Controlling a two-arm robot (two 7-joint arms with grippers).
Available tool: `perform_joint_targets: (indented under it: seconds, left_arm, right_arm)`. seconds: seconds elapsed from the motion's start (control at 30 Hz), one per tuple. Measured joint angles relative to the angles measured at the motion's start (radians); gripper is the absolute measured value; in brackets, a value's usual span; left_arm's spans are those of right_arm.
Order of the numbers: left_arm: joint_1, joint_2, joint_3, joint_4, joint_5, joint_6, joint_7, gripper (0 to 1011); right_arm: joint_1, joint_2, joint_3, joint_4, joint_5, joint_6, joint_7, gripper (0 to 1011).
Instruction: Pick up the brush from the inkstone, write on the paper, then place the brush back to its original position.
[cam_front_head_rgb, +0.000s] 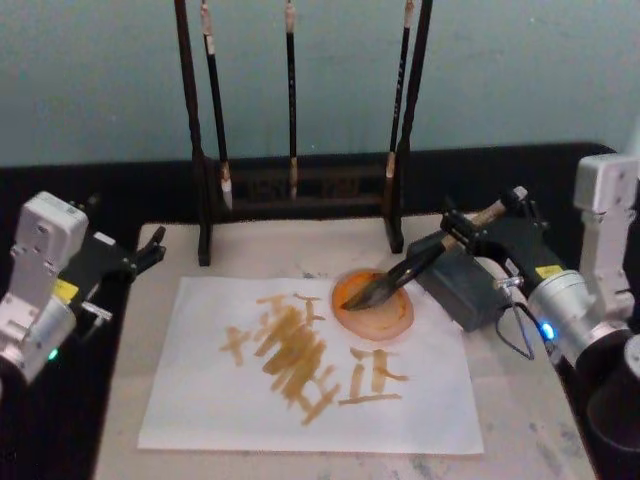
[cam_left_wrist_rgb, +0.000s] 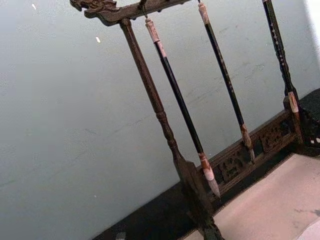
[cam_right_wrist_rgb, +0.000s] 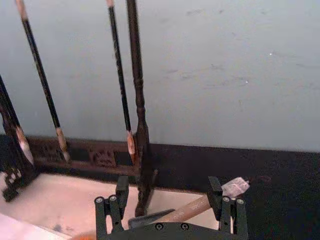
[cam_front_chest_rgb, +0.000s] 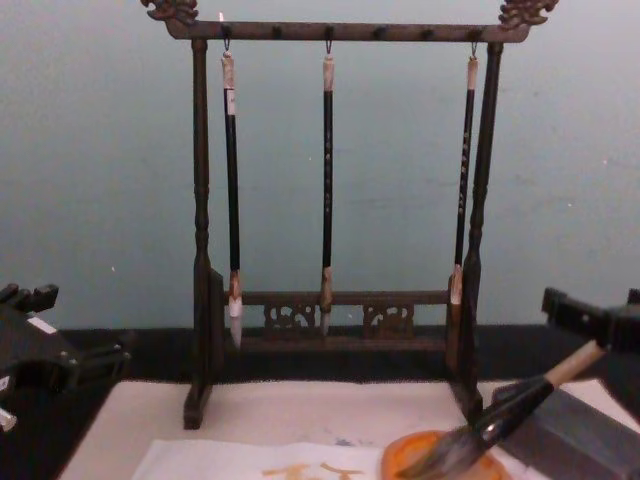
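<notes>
judging this the pick-up or put-back step: right claw (cam_front_head_rgb: 478, 226) straddles the brush (cam_front_head_rgb: 415, 268) handle, fingers apart; you close or withdraw next; left claw (cam_front_head_rgb: 150, 250) parked, apart.

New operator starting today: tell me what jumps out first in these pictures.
The tall wooden rack at the table's back, three thin brushes hanging from it. Before it, the paper with yellow-orange strokes. The brush lies tip-down in an orange dish, the right gripper around its handle.

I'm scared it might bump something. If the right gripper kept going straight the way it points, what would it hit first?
Probably the brush stand: its dark post rises just ahead of the right gripper, though depth is unclear.
</notes>
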Motion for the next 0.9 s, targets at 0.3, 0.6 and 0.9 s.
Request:
perform_joint_targets:
  seconds: [0.3,0.6,0.9]
  left_arm:
    - [0.000,0.000,0.000,0.000,0.000,0.000,0.000,1010]
    - [0.000,0.000,0.000,0.000,0.000,0.000,0.000,1010]
    - [0.000,0.000,0.000,0.000,0.000,0.000,0.000,1010]
  right_arm:
    - [0.018,-0.012,-0.042,0.041,-0.145,-0.012,-0.034,1000]
    - [0.022,-0.022,-0.060,0.066,-0.221,-0.013,-0.041,1000]
    - [0.020,-0.029,-0.059,0.073,-0.240,-0.007,-0.036,1000]
